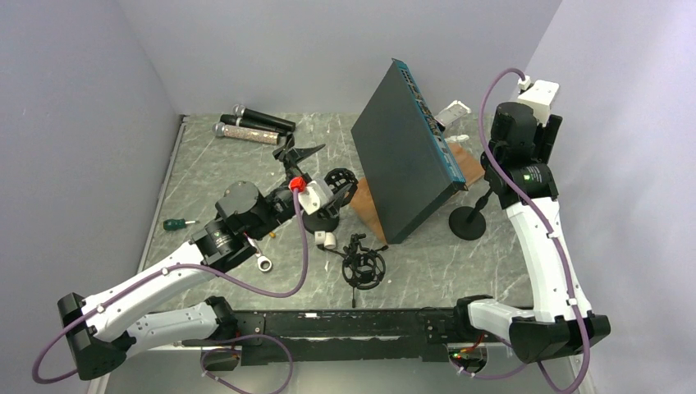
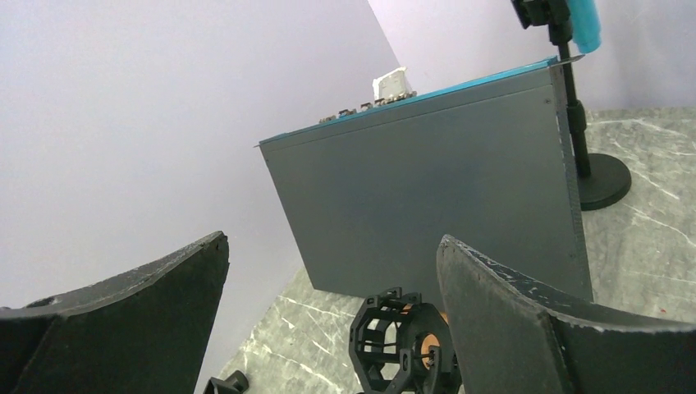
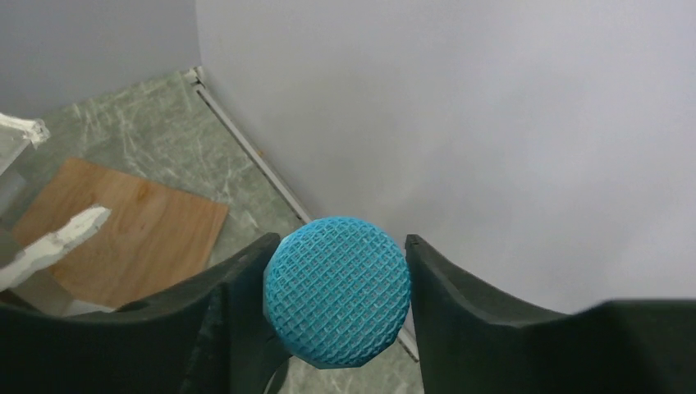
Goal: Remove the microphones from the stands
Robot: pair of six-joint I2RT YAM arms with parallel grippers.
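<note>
Fingers point(image 3: 238, 312) of my right pincer point(image 3: 338, 246) press both sides of the blue mesh head of the microphone point(image 3: 336, 300), atop its stand point(image 1: 469, 222) at the right of the bench point(image 1: 427, 271). My left pincer point(image 2: 332, 240) gapes wide above a black shock mount point(image 2: 400, 341), near the leaning grey rack unit point(image 2: 435, 197).
</note>
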